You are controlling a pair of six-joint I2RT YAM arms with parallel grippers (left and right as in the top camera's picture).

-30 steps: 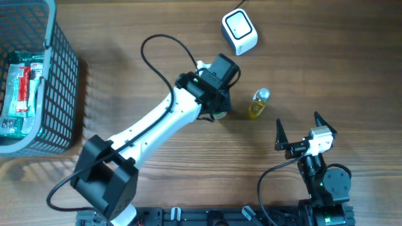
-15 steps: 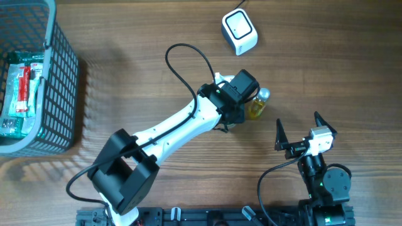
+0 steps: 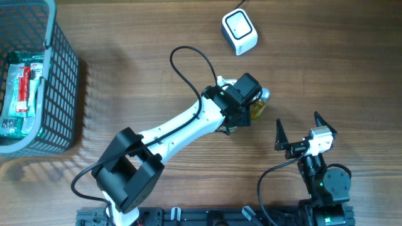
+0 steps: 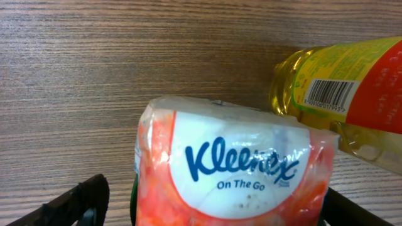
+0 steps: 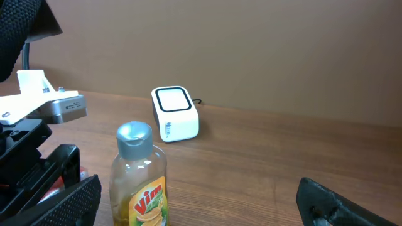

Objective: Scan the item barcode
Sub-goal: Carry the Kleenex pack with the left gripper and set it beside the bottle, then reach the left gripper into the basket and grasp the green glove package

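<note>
A Kleenex tissue pack (image 4: 232, 169), orange and white, is between the fingers of my left gripper (image 4: 217, 204). The gripper is open: the left finger (image 4: 81, 201) stands clear of the pack, with a gap between them. Just right of the pack lies a yellow Vim bottle (image 4: 339, 88) with a barcode (image 4: 326, 94) on its label facing the left wrist camera. In the overhead view my left gripper (image 3: 242, 103) covers the pack and partly hides the bottle (image 3: 259, 107). The white scanner (image 3: 239, 31) sits at the far edge. My right gripper (image 3: 300, 127) is open and holds nothing, near the front right.
A grey wire basket (image 3: 63, 81) with packaged goods (image 3: 22, 81) stands at the left edge. From the right wrist, the bottle (image 5: 141, 182) stands upright ahead, the scanner (image 5: 174, 113) behind it and the left arm (image 5: 38, 144) at its left. A black cable (image 3: 182, 59) loops over the left arm.
My left arm has moved slightly right and now sits beside the yellow bottle. The right arm has not moved.
</note>
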